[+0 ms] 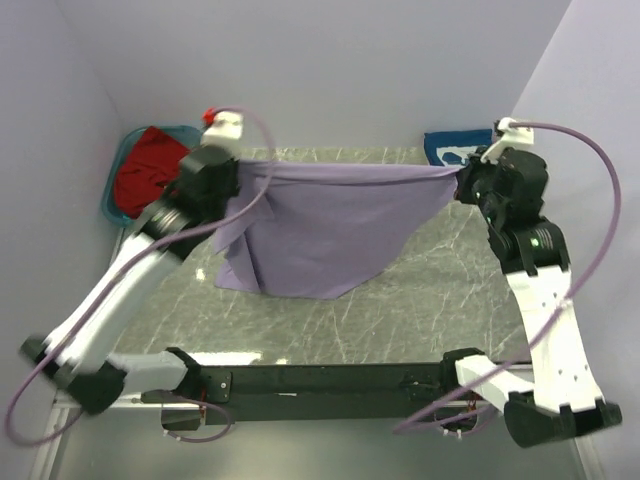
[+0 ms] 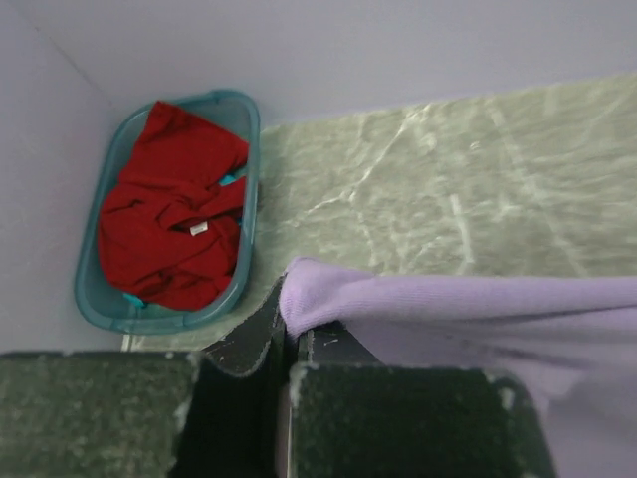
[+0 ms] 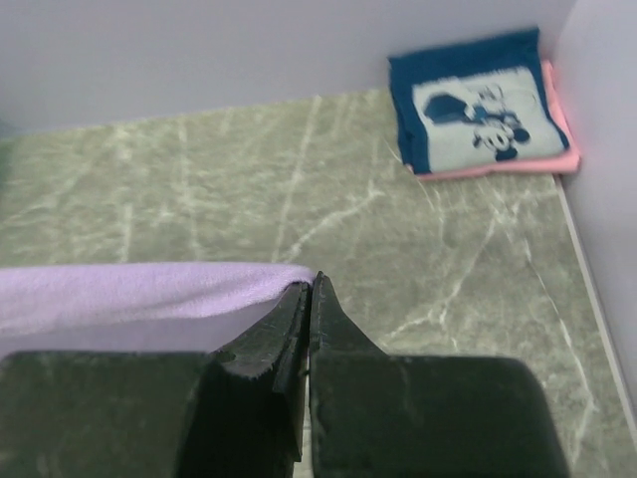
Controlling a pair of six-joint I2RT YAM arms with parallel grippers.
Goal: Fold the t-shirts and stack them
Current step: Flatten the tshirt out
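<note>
**Top external view.** The teal tub point(image 1: 108, 200) sits at the far-left corner of the table point(image 1: 450, 300) and holds the red t-shirt point(image 1: 148, 165), which is bunched up. Just to the right of the teal tub, the left gripper point(image 1: 243, 170) is clamped on one upper corner of the lavender t-shirt point(image 1: 320, 230). Well to the right of the teal tub, the right gripper point(image 1: 460, 180) is clamped on the opposite upper corner. The top edge of the garment runs taut between the two grippers. The body hangs below it in loose folds, and its lower edge lies toward the table. The navy t-shirt point(image 1: 445, 148) lies at the far corner opposite the teal tub.

**Left wrist view.** The left gripper point(image 2: 284, 299) has its jaws closed, with a corner of the lavender t-shirt point(image 2: 448, 309) pinched between them. The cloth extends away from the teal tub point(image 2: 249, 129). The red t-shirt point(image 2: 169, 219) fills the tub, with a small white label showing.

**Right wrist view.** The right gripper point(image 3: 311, 289) has its jaws pressed together on the end of the lavender t-shirt point(image 3: 129, 294), which leads off toward the teal tub side. The navy t-shirt point(image 3: 478, 100) lies folded, white graphic upward, on top of the folded pink t-shirt point(image 3: 518, 162). This stack is on the table point(image 3: 199, 179) against the wall farthest from the teal tub, which is outside this view.
</note>
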